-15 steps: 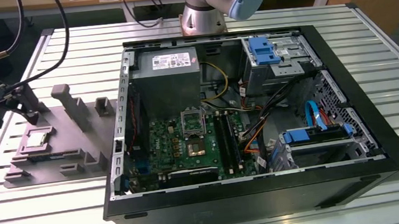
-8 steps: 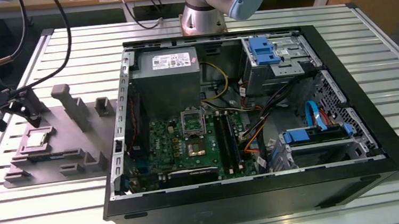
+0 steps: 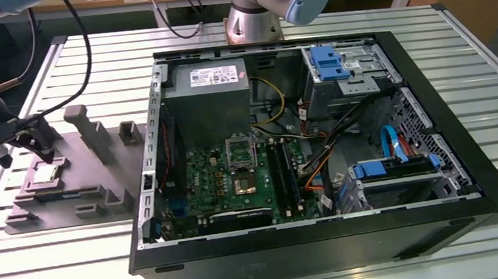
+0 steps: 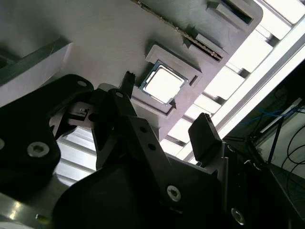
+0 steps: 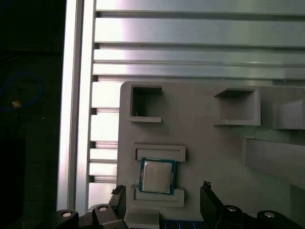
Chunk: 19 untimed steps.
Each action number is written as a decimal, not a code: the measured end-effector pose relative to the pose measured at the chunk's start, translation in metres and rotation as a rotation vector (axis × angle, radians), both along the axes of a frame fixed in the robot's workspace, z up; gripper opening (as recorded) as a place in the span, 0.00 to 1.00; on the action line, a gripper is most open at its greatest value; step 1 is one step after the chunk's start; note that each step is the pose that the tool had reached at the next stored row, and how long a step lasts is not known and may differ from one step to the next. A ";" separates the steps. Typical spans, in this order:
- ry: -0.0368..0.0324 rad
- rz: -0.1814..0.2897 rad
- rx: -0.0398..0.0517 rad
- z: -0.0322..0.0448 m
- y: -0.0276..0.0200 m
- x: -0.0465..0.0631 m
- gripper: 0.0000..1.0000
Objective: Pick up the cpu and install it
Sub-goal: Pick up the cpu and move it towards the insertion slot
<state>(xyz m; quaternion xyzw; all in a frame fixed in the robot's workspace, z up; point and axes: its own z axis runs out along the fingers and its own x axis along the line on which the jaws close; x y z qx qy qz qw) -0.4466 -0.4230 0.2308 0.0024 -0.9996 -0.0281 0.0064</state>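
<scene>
**Silver chip in its pocket, claw spread above**

I see the cpu (image 5: pixel 157 175) lying flat in a pocket of the grey fixture (image 3: pixel 101 184), at the exterior view's left, well apart from the case (image 3: pixel 493 193). My gripper (image 3: pixel 40 153) hangs just above it, released and holding nothing. In the first wrist view one finger (image 5: pixel 118 196) stands on each side of the chip, on the sides the pocket leaves open, touching nothing. To grasp well, I judge I should be centred and square to the chip, descend straight, and close gently on its edges. A skewed pinch could tip it or jam it against the pocket's lips.
</scene>
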 end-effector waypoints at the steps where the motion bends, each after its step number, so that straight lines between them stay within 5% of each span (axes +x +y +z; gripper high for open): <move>1: 0.0000 -0.001 -0.0001 -0.0015 0.0000 0.000 0.72; 19: 0.0000 -0.033 0.0002 -0.0255 0.0006 -0.003 0.72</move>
